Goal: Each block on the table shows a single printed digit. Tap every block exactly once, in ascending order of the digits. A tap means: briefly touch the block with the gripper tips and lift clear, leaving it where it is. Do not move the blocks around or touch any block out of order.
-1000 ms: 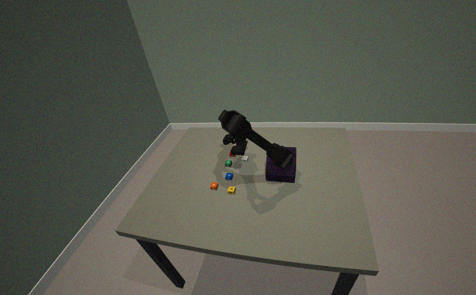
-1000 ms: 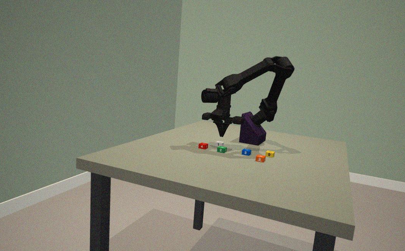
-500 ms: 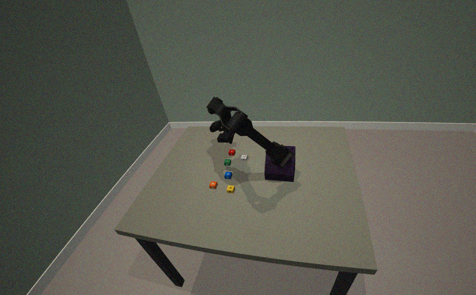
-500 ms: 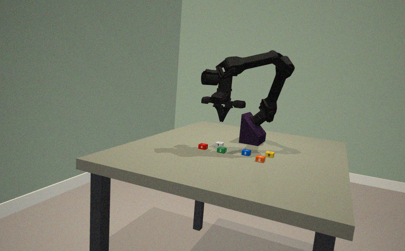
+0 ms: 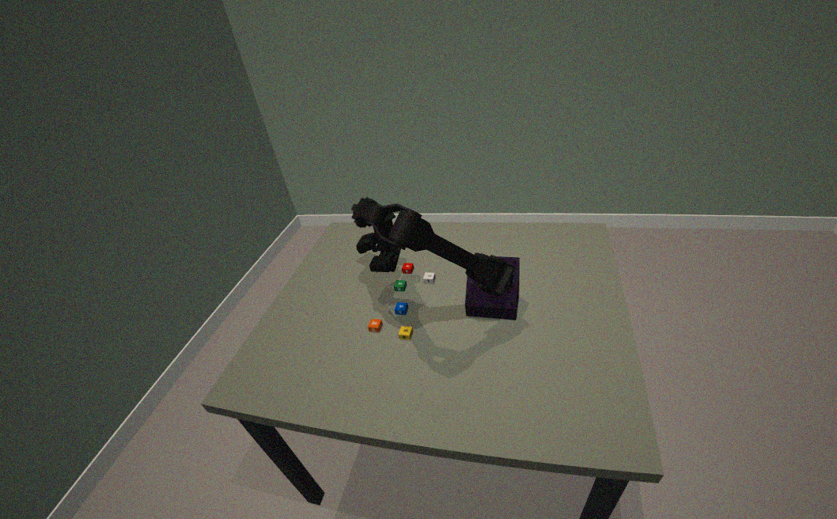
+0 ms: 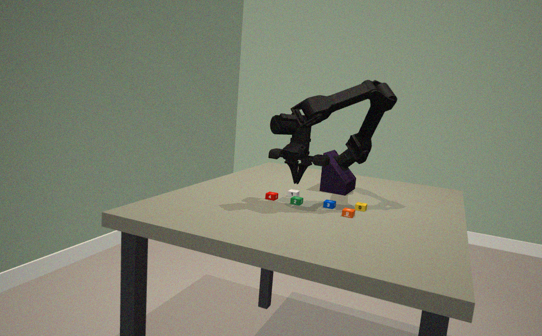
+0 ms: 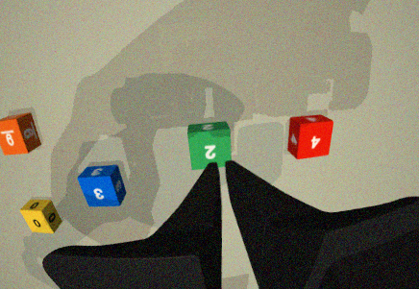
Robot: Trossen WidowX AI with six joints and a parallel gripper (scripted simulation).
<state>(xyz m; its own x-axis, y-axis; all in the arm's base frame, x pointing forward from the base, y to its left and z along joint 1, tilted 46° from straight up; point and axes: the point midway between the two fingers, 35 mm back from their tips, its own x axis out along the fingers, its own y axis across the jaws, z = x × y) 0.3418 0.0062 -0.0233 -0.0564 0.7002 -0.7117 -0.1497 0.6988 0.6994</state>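
Observation:
My gripper (image 6: pixel 295 182) (image 7: pixel 221 169) is shut and empty. Its tips are in the air above the blocks, and in the wrist view they overlap the near edge of the green block 2 (image 5: pixel 399 285) (image 6: pixel 296 201) (image 7: pixel 209 142). The white block 1 (image 5: pixel 429 277) (image 6: pixel 293 193) is not seen in the wrist view. The red block 4 (image 5: pixel 407 267) (image 6: pixel 271 195) (image 7: pixel 310 134), blue block 3 (image 5: pixel 400 308) (image 6: pixel 329 204) (image 7: pixel 102 185) and yellow block 0 (image 5: pixel 405 332) (image 6: pixel 361 206) (image 7: pixel 39 216) lie on the table. The orange block (image 5: pixel 375 325) (image 6: pixel 348 213) (image 7: pixel 19 134) shows an underlined digit, apparently 9.
The arm's dark purple base (image 5: pixel 492 303) (image 6: pixel 335 179) stands on the table (image 5: pixel 524 399) (image 6: pixel 223 233), behind the blocks in the exterior view and to their right in the top view. The arm's shadow falls across the blocks' area.

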